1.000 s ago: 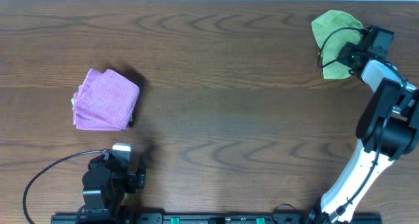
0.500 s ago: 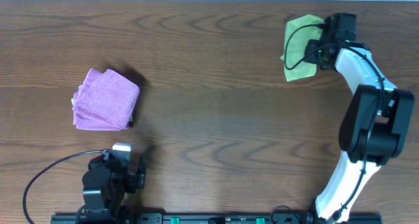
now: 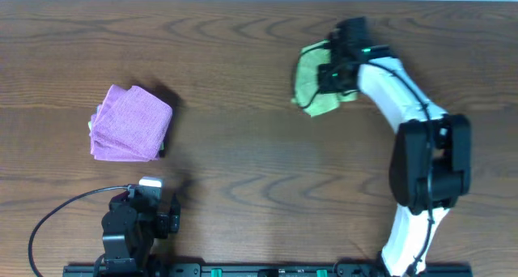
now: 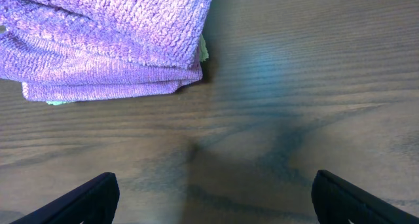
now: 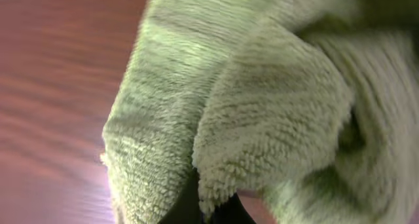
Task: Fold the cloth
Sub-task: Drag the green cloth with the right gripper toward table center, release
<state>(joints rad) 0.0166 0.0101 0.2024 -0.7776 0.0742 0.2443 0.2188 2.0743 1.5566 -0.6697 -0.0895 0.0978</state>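
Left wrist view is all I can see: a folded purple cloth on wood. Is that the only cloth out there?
Observer: No. Overhead, a bunched green cloth shows toward the back of the table, right of the middle.
Operator: Is anything touching it?
Observer: Yes. The right gripper is on it, and the right wrist view is filled with green fabric, so it looks clamped.
Operator: And the arm I'm looking through?
Observer: The left gripper sits open near the table's front edge, apart from the purple cloth.
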